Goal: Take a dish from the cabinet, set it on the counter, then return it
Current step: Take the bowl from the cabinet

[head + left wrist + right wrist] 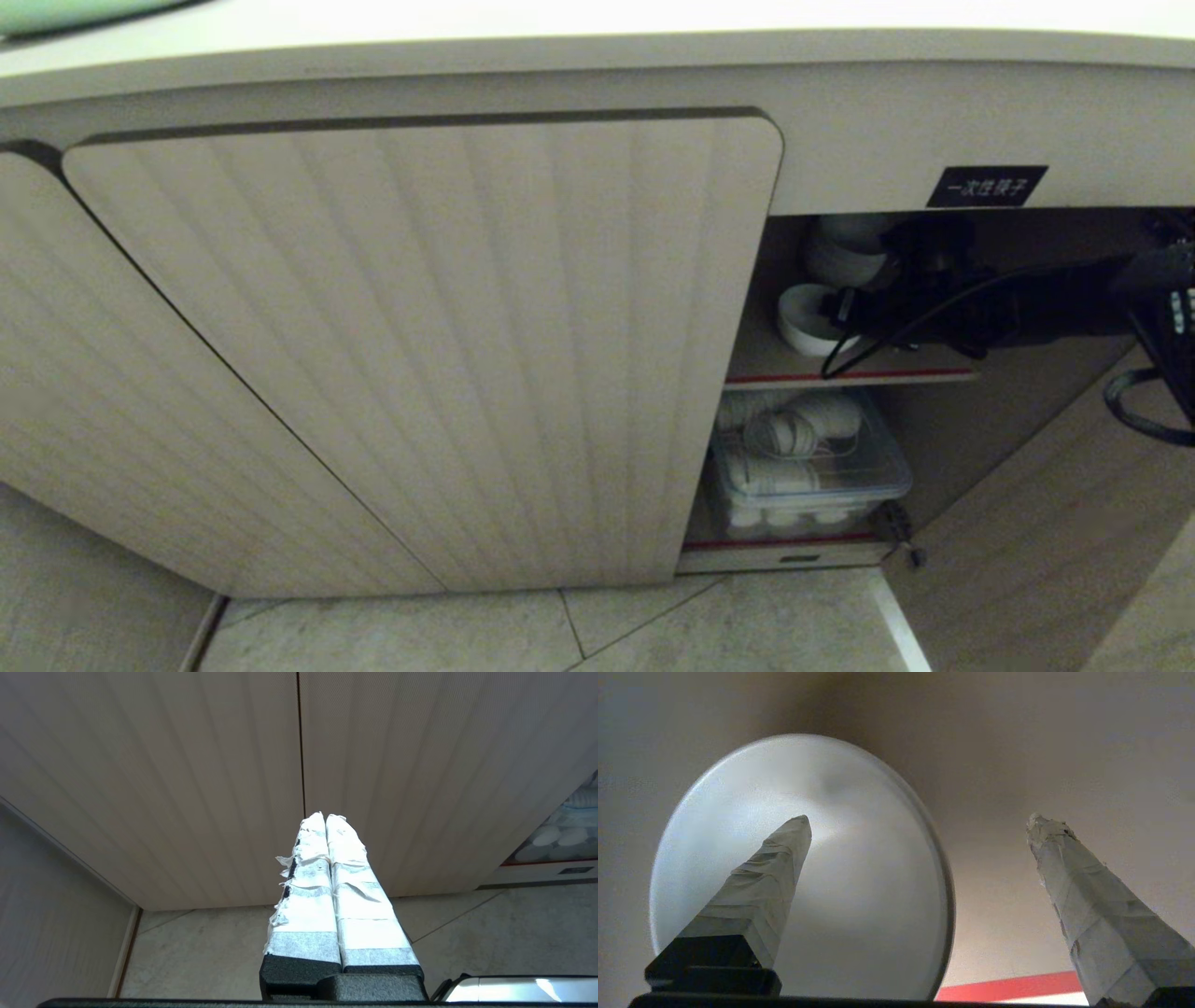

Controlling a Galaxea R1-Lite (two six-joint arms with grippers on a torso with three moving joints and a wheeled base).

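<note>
Right pincer (920, 821) gapes wide, one finger inside the dish (859, 868), the other outside.

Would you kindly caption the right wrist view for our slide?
Open right gripper straddling the white dish's rim on the cabinet's red-edged shelf.

There is one sign to read. It is a small black label (987, 186) with white letters, in the upper right of the head view. It sits on the pale front of the cabinet (878, 140), just above the open part where the shelves are. The letters are Chinese and look like "一次性筷子". They are a bit fuzzy, so each letter cannot be told for sure. At the far right edge of the head view there are tiny white marks on a black part, too small to read. The two wrist views show no words or numbers.
</note>
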